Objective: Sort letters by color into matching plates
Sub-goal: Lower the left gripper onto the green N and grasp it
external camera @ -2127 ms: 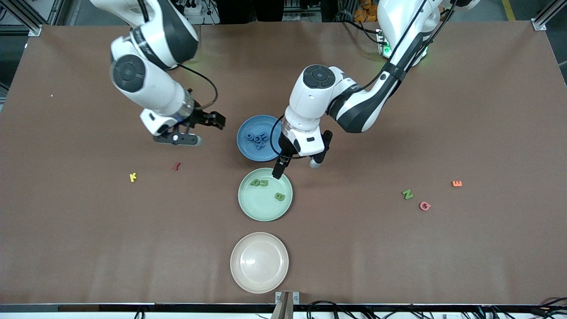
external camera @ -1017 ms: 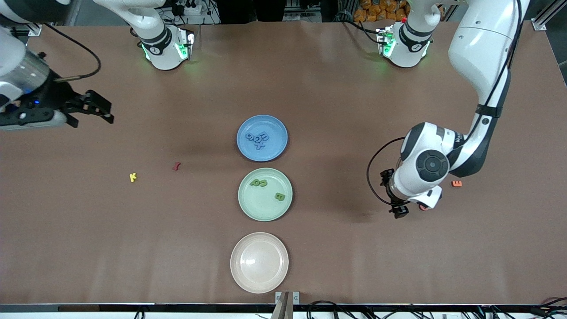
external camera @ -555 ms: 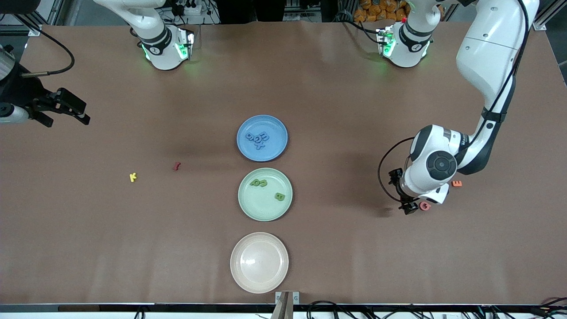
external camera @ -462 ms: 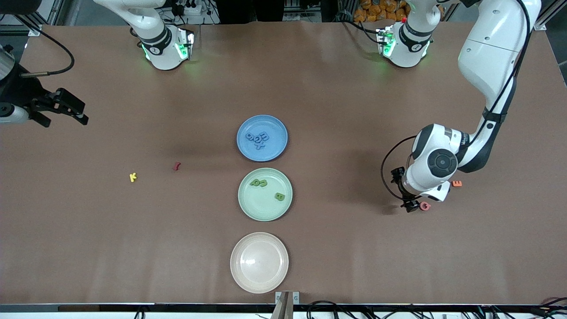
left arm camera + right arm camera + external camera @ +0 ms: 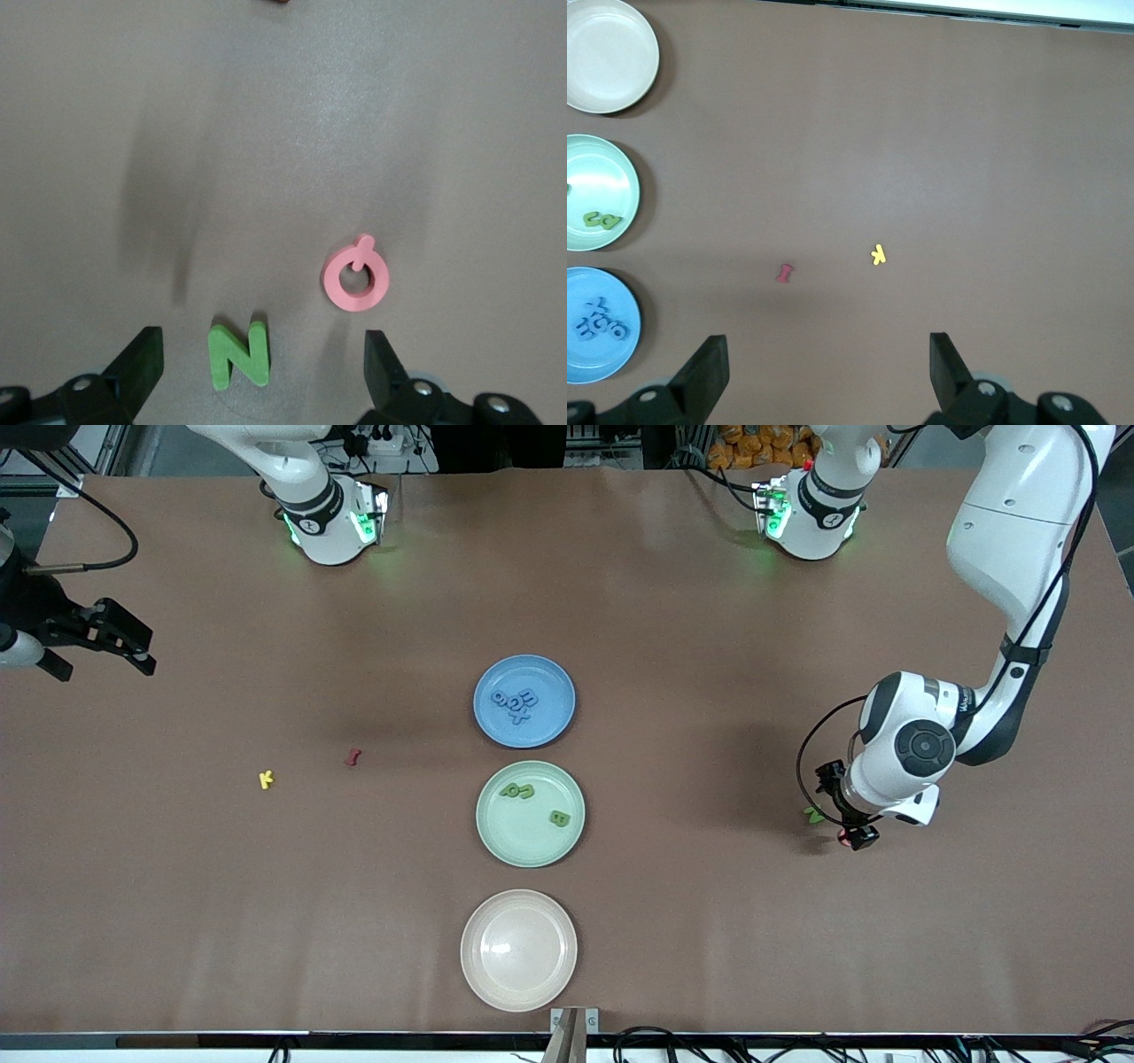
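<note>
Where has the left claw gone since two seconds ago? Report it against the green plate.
Yes. The left claw left the green plate and now hangs open over the green N toward the left arm's end.

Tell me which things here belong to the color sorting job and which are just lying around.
Part of the job:
blue plate holding blue letters
green plate holding green letters
green N, between the left gripper's open jaws

Lying about:
cream plate
pink letter
yellow letter
dark red letter

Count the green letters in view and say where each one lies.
4: three in the mint green plate, namely two touching and a B; one N on the table, under the left pincer.
</note>
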Motion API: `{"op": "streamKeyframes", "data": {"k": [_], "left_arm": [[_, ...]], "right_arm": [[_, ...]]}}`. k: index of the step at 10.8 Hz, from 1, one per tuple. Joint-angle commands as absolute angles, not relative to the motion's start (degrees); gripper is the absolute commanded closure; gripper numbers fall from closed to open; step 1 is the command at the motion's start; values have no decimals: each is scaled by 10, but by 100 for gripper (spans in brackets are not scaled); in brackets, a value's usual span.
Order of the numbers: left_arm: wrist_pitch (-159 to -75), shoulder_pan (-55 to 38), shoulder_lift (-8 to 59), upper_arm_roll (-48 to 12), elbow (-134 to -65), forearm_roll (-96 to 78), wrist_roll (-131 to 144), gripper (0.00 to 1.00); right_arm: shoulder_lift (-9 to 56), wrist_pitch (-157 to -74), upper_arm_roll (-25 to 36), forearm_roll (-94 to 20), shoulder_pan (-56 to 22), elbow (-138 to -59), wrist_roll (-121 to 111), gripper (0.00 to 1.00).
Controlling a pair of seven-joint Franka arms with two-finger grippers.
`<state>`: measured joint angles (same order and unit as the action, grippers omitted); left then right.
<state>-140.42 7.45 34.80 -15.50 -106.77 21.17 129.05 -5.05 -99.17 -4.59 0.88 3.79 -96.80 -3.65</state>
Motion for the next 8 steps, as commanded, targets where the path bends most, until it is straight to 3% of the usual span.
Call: {"op": "streamKeyframes", "data": {"k": [1,8], "left_arm": [[-1417,79,342,-162,-1077,229,1300,0],[-1417,74,382,-162,-1031,229,1297,0]], "right_arm": [[-41,-988,-50,-28,47,-952,-42,0],[-32,-942,-50,-25,36,-925,-39,0]]}}
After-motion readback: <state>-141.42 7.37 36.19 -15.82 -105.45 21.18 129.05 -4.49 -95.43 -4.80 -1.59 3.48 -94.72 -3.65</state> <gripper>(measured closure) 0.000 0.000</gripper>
